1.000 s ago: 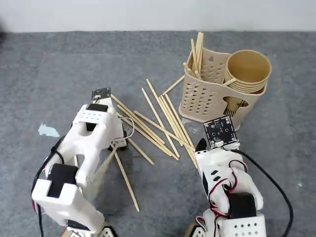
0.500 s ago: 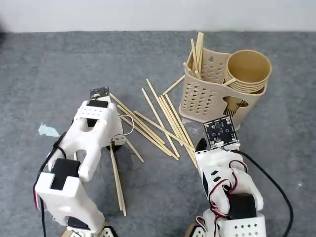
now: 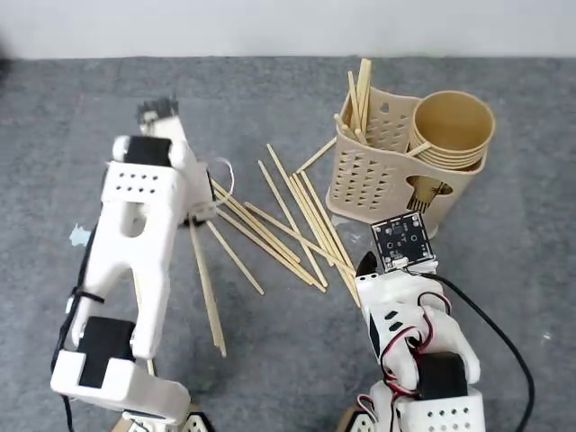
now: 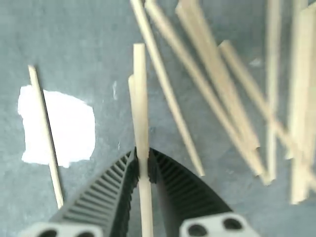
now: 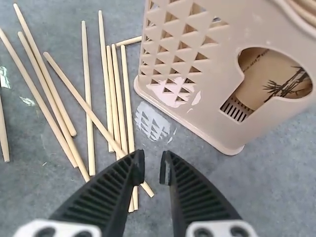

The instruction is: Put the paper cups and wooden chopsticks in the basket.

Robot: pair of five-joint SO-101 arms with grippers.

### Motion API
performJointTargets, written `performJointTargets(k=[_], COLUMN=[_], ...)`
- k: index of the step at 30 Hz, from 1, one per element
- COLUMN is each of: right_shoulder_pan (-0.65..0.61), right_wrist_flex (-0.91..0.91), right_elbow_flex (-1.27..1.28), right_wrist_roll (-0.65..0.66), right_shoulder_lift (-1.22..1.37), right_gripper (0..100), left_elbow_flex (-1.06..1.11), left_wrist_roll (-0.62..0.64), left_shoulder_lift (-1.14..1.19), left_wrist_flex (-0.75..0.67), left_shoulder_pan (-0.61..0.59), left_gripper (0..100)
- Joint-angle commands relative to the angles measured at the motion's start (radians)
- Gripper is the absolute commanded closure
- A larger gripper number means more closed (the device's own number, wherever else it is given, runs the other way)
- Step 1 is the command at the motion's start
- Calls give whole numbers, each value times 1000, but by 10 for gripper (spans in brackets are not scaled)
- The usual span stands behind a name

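Observation:
My left gripper (image 4: pixel 142 167) is shut on a pair of wooden chopsticks (image 4: pixel 139 98), which hang slanted from it above the mat (image 3: pixel 207 288). Several loose chopsticks (image 3: pixel 288 225) lie fanned out between the two arms. The beige perforated basket (image 3: pixel 373 184) stands at the back right; it holds a stack of paper cups (image 3: pixel 453 126) and a few upright chopsticks (image 3: pixel 360 90). My right gripper (image 5: pixel 150 167) hovers low beside the basket (image 5: pixel 197 74), slightly open, with nothing between its fingers, just over the near ends of the loose chopsticks (image 5: pixel 116 98).
A small pale paper scrap (image 3: pixel 86 237) lies on the grey mat at the left, with one chopstick (image 4: pixel 45 133) lying across it. Bare mat (image 3: pixel 297 360) stretches in front of the chopstick pile.
My left arm has risen and swung toward the back left, carrying the chopsticks; their free ends have swung from pointing right to hanging nearly straight. The right arm has not moved.

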Motion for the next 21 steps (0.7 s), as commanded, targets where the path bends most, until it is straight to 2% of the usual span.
performJointTargets(k=[1,6,12,16,21], right_shoulder_pan=[-5,-4,5,67,74], right_wrist_flex=[12,13,13,4,4], right_elbow_flex=[-8,-8,-8,-11,-12], right_wrist_roll=[-11,-11,-11,-11,-12], right_shoulder_lift=[-15,-15,-15,-15,-15], right_gripper=[930,930,930,930,930], left_elbow_flex=[-205,-420,-642,-696,-680], left_wrist_roll=[8,11,14,63,75], left_shoulder_lift=[-63,-63,-63,-63,-61], left_wrist_flex=[25,17,-18,-189,-443], left_shoulder_pan=[0,8,103,143,183], left_gripper=[991,991,991,991,990])
